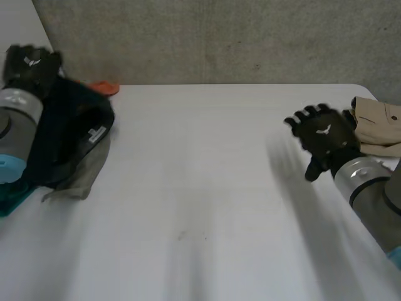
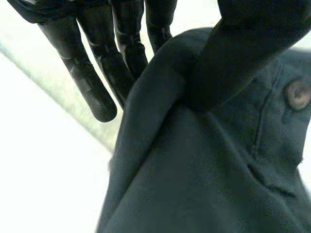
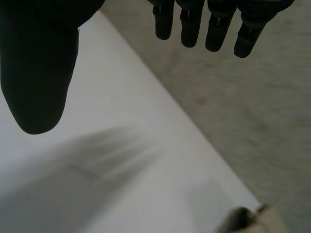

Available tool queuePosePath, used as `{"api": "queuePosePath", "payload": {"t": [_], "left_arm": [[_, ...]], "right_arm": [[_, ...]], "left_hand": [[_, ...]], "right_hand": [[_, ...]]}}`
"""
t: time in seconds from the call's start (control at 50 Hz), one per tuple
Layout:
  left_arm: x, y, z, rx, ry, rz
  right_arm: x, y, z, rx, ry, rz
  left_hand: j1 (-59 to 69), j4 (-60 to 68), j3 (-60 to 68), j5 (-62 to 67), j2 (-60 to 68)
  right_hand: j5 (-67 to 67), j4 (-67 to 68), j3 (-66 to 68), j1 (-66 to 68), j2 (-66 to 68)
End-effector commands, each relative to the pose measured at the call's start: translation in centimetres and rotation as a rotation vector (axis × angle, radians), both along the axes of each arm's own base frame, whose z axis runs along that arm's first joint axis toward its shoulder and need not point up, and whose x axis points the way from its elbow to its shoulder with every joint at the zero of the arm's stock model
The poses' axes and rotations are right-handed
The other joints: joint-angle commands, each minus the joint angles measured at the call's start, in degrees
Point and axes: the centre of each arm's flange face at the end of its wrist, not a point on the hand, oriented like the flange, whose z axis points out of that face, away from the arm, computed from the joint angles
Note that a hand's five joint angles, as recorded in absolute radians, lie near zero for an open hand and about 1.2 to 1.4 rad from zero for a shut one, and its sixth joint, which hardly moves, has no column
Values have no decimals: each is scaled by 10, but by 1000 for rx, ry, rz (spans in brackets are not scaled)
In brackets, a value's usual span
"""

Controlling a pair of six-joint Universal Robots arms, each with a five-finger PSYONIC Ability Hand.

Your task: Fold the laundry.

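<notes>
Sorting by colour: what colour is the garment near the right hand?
The garment is beige, clearest in the head view.

A white bench [image 1: 200, 188] with a smooth, matte top fills most of the head view; its far edge runs straight across and rounds off at the far right corner. Beyond that edge lies a grey, mottled, concrete-like surface [image 1: 219, 37], floor or wall, which one cannot be told. A paler strip [image 1: 19, 25] borders it at the far left. The light is soft and even.

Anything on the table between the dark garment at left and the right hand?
Nothing. The head view shows bare white table from the dark garment to the right hand.
</notes>
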Motion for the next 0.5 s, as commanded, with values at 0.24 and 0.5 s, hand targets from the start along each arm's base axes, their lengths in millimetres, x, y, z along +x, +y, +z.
{"api": "queuePosePath", "payload": {"t": [0.24, 0.5], "left_arm": [[-197, 136, -19, 184, 335, -523], [-232, 169, -53, 255, 286, -611]], "right_arm": [[-8, -8, 17, -19, -104, -108], [-26, -20, 20, 17, -162, -168]], "left_hand": [[282, 115, 118, 147, 128], [-413, -580, -576, -548, -566]], "right_hand": [[-30, -26, -24, -36, -25], [-30, -26, -24, -36, -25]]}}
